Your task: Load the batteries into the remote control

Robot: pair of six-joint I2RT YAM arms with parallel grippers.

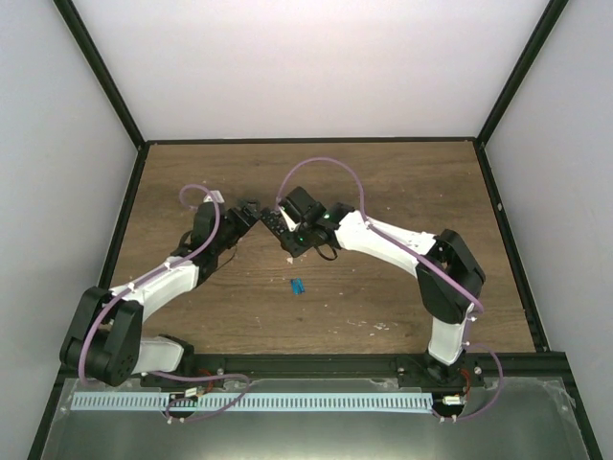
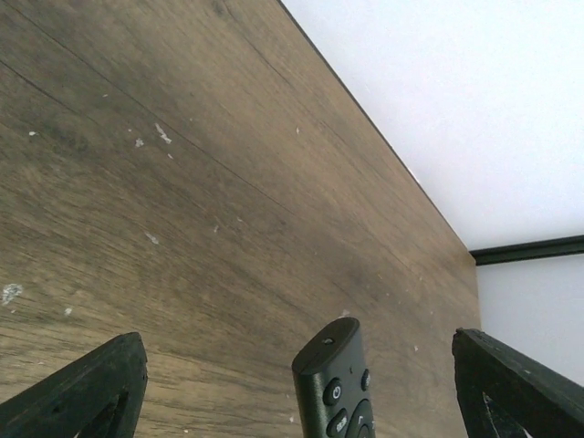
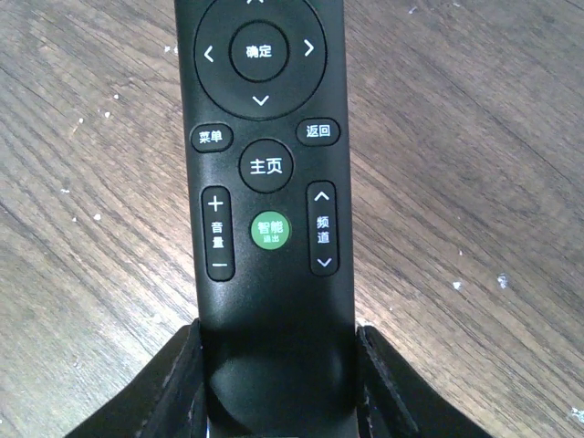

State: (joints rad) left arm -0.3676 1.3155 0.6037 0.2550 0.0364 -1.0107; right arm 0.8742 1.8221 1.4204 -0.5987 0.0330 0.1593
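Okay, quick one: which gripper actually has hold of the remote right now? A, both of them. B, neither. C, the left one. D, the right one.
D: the right gripper is closed on the lower end of the remote control, while the left gripper stands wide open, with clear gaps on either side of the remote's top end.

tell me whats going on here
The right fingers are shut on the bottom end of the remote control, buttons facing its wrist camera. The left fingers stand wide open on either side of the remote's top end, not touching it. Two blue batteries lie side by side on the table, untouched.
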